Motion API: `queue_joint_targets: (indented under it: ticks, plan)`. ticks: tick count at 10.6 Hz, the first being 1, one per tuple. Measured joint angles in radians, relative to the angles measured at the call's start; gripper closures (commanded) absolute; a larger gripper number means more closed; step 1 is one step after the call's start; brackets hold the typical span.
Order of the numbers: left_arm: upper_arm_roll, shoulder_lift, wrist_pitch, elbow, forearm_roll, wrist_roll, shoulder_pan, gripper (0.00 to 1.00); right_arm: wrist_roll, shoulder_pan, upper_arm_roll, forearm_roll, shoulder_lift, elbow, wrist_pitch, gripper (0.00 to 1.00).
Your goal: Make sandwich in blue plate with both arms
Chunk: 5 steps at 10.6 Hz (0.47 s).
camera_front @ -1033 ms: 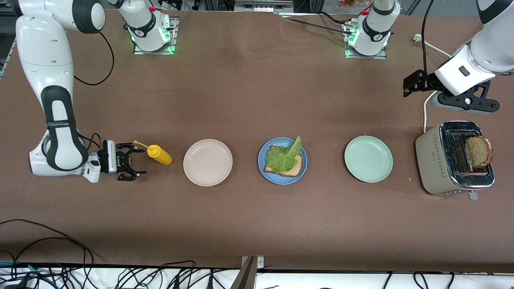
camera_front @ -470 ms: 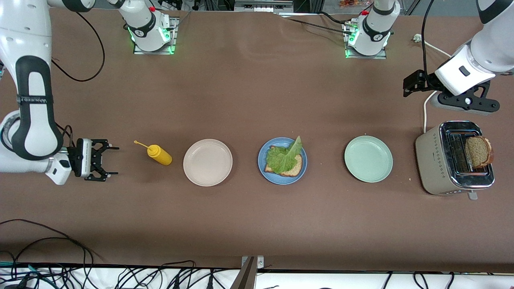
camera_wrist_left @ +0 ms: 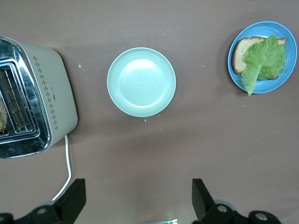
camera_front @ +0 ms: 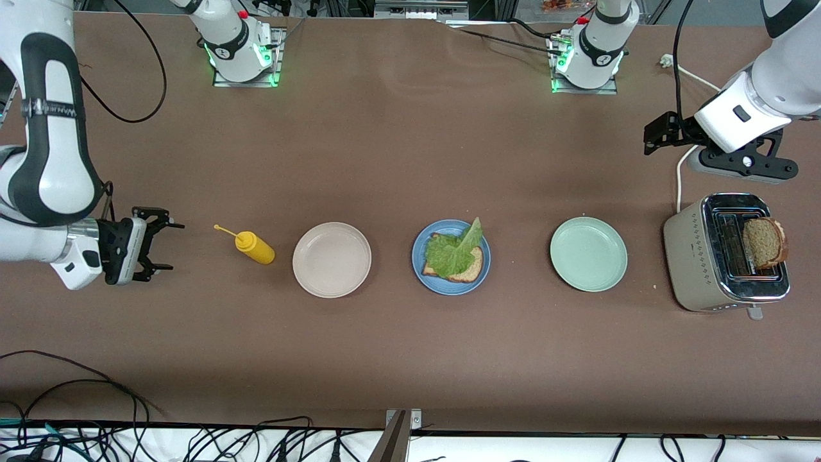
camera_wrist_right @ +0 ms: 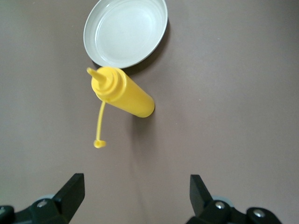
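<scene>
Bench: a flat brown matte surface (camera_front: pixel 397 160) is seen, carrying everything in one row.
Blue plate: one round matte plate (camera_front: pixel 451 256) with a shallow raised rim is set mid-row, between two other plates.
Sandwich: one square slice of brown bread (camera_front: pixel 469 271) with a darker crust is laid on the blue plate, and one ruffled green lettuce leaf (camera_front: pixel 454 251) is draped over it, its tip overhanging the rim; no top slice is on it.
Second slice: one grainy brown slice (camera_front: pixel 763 242) is stood upright in a slot of the toaster.
Toaster: one boxy beige toaster (camera_front: pixel 725 253) with a shiny metal top is placed at the left arm's end, its white cord trailing off.
Other plates: one mint-green plate (camera_front: pixel 588 254) is set beside the toaster; one off-white plate (camera_front: pixel 331 259) is set toward the right arm's end.
Bottle: one smooth yellow squeeze bottle (camera_front: pixel 254 248) is lying on its side beside the off-white plate, its cap dangling on a strap.
Left pincer: the pincer (camera_front: pixel 655 137) is held wide open and empty, over bare bench near the toaster.
Right pincer: the pincer (camera_front: pixel 160 246) is held wide open and empty, raised above the bench at the right arm's end, apart from the bottle.
</scene>
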Motion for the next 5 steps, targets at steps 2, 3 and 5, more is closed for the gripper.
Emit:
queue_joint_targets:
  ticks: [2, 3, 5]
  plan:
    - [0.000, 0.000, 0.000, 0.000, 0.000, 0.000, 0.000, 0.00, 0.229, 0.002, 0.036, -0.049, -0.076, -0.018, -0.002, 0.00]
    - [0.000, 0.000, 0.000, 0.000, 0.000, 0.000, 0.000, 0.00, 0.348, 0.003, 0.055, -0.068, -0.110, -0.023, -0.003, 0.00]
    - [0.000, 0.000, 0.000, 0.000, 0.000, 0.000, 0.000, 0.00, 0.549, 0.004, 0.090, -0.116, -0.175, -0.029, -0.004, 0.00]
